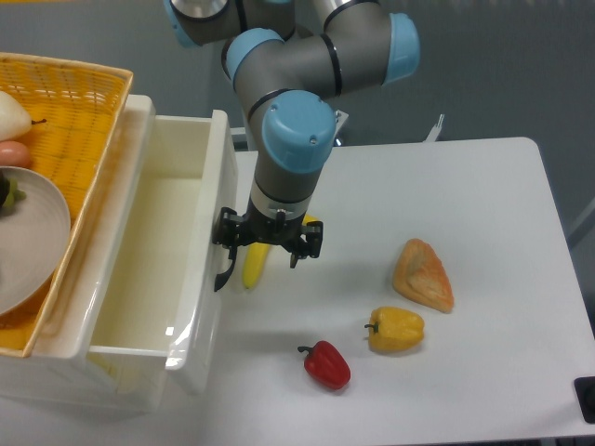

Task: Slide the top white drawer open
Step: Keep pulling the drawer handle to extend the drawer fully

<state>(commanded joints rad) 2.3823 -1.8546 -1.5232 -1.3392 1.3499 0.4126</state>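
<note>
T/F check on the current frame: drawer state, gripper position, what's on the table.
1. The top white drawer is pulled partly out. True.
2. The gripper is at the drawer's front edge. True.
3. The drawer holds a red pepper. False: the visible interior is empty; the red pepper lies on the table.
4. The banana lies partly under the gripper. True.
5. The yellow pepper sits in the wicker basket. False: it is on the table beside the bread.
</note>
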